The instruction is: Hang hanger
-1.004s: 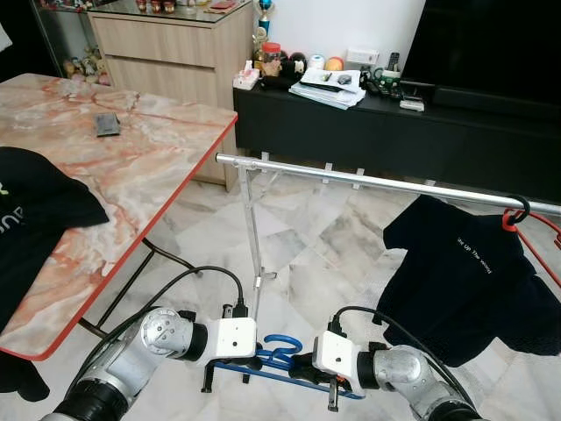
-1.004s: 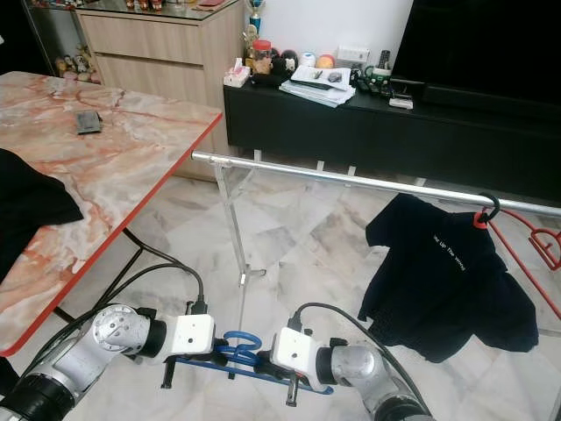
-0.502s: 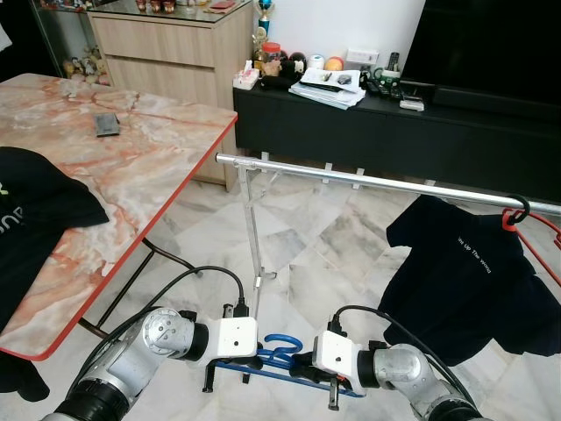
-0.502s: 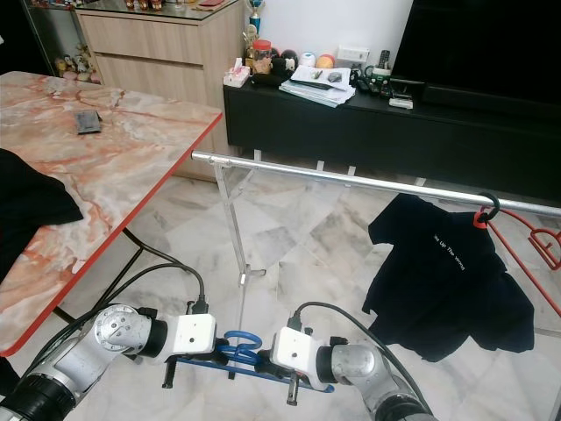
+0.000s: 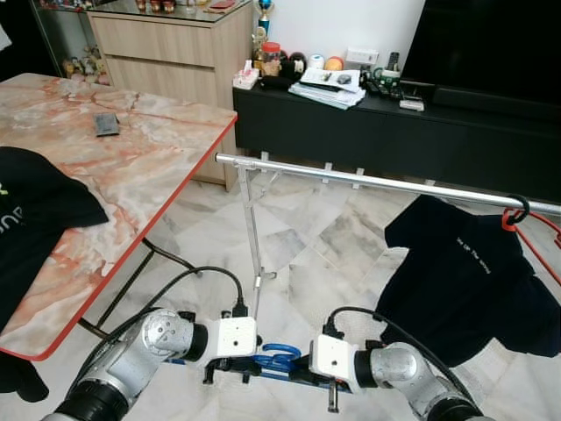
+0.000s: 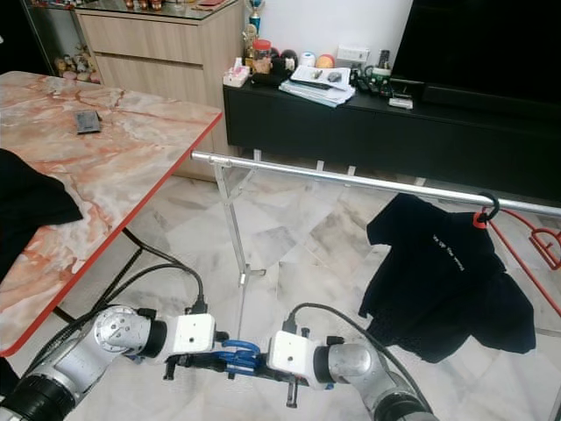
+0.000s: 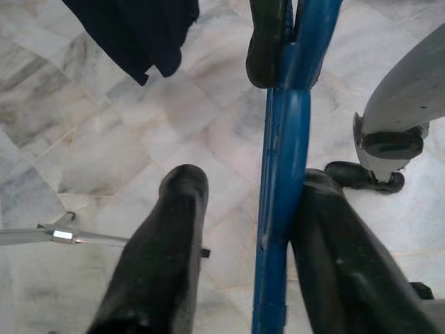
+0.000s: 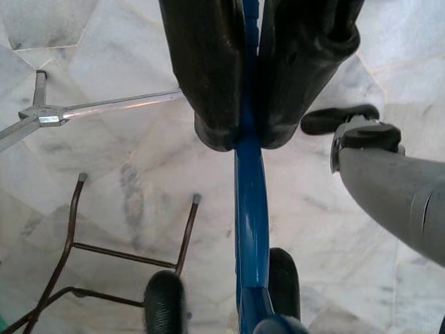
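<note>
Marble floor, clothes rail ahead. Blue hanger sat low between both arms: right gripper clamped on it, left gripper spread around it.

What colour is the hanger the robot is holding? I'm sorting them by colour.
Blue. The hanger shows best in the right wrist view.

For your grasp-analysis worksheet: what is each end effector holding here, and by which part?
The right end effector is shut on the blue hanger, clamping its flat arm. The left end effector is open, with the hanger's arm between its fingers, against one of them.
</note>
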Motion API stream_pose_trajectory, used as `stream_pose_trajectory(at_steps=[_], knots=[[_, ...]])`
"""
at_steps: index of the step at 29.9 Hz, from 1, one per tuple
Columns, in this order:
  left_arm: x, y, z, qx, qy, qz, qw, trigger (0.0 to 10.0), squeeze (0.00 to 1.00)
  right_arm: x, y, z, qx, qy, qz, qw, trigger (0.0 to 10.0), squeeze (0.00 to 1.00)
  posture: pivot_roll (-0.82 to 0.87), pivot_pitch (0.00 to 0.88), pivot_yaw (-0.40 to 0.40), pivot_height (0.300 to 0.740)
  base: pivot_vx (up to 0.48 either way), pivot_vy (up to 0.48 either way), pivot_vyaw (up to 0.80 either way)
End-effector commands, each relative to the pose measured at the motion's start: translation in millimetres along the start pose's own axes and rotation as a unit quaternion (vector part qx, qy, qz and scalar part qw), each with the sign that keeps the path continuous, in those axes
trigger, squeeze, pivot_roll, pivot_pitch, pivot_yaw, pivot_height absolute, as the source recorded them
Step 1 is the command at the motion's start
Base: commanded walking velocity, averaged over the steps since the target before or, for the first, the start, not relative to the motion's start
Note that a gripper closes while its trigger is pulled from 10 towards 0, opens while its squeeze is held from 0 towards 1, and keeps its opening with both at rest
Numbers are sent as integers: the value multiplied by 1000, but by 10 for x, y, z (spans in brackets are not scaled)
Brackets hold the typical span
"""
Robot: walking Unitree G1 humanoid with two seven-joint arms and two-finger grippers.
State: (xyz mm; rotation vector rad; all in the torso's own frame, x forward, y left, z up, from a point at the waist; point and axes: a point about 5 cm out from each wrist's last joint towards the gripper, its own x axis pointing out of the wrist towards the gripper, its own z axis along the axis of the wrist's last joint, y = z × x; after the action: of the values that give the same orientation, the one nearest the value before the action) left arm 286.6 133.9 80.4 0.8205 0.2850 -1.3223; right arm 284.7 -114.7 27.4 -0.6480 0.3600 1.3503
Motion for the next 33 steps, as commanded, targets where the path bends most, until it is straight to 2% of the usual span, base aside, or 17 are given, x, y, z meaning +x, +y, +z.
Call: stream_pose_trajectory(at_steps=[1, 9, 11, 17, 18, 19, 20, 21, 22, 23, 24, 26, 28, 30, 31, 32, 33], knots=[[-105, 42, -43, -11, 2, 15, 1000, 10000, 1000, -30, 131, -179, 13, 48, 28, 998, 0, 0, 110, 55, -65, 740, 0, 0, 0], [-122, -32, -69, -23, 7, -13, 1000, 10000, 1000, -7, 185, -258, 34, 67, 10, 997, 0, 0, 110, 57, -64, 740, 0, 0, 0], [-120, -81, -85, -31, 12, -29, 999, 10000, 1000, -28, 177, -332, 51, 88, -21, 995, 0, 0, 110, 58, -63, 740, 0, 0, 0], [-129, -84, -134, -40, 20, -17, 999, 10000, 1000, -95, 185, -448, 64, 119, -53, 989, 0, 0, 109, 58, -63, 740, 0, 0, 0], [-145, -68, -183, -45, 29, 3, 999, 10000, 122, -145, 182, -520, 79, 138, -75, 984, 0, 0, 109, 59, -63, 740, 0, 0, 0], [-158, -64, -219, -52, 33, 14, 998, 10000, 0, -175, 176, -563, 93, 149, -91, 980, 0, 0, 107, 59, -63, 740, 0, 0, 0], [-182, -68, -295, -69, 38, 38, 996, 10000, 0, -231, 157, -637, 124, 165, -131, 970, 0, 0, 105, 60, -63, 740, 0, 0, 0], [-182, -68, -295, -69, 38, 38, 996, 10000, 0, -231, 157, -637, 124, 165, -131, 970, 0, 0, 105, 60, -63, 740, 0, 0, 0], [-192, -70, -330, -82, 36, 55, 995, 10000, 0, -242, 147, -659, 144, 167, -153, 963, 0, 0, 105, 60, -62, 740, 0, 0, 0], [-200, -66, -389, -98, 39, 88, 990, 10000, 0, -248, 128, -679, 175, 166, -189, 952, 0, 0, 102, 62, -62, 740, 0, 0, 0], [-200, -66, -389, -98, 39, 88, 990, 10000, 0, -248, 128, -679, 175, 166, -189, 952, 0, 0, 102, 62, -62, 740, 0, 0, 0], [-200, -59, -492, -117, 60, 138, 982, 10000, 0, -259, 109, -703, 208, 165, -231, 936, 0, 0, 101, 64, -63, 740, 0, 0, 0], [-194, -67, -556, -127, 70, 166, 975, 10000, 0, -271, 97, -718, 229, 163, -255, 925, 0, 0, 101, 64, -64, 740, 0, 0, 0], [-178, -104, -652, -164, 78, 202, 962, 10000, 0, -295, 66, -735, 267, 153, -303, 902, 0, 0, 99, 67, -64, 740, 0, 0, 0], [-152, -166, -740, -202, 83, 232, 948, 10000, 0, -342, -1, -740, 327, 122, -373, 860, 0, 0, 95, 70, -63, 740, 0, 0, 0], [-132, -219, -796, -222, 90, 244, 940, 10000, 0, -359, -23, -741, 348, 109, -396, 843, 0, 0, 95, 70, -62, 740, 0, 0, 0], [-132, -219, -796, -222, 90, 244, 940, 10000, 0, -359, -23, -741, 348, 109, -396, 843, 0, 0, 95, 70, -62, 740, 0, 0, 0]])
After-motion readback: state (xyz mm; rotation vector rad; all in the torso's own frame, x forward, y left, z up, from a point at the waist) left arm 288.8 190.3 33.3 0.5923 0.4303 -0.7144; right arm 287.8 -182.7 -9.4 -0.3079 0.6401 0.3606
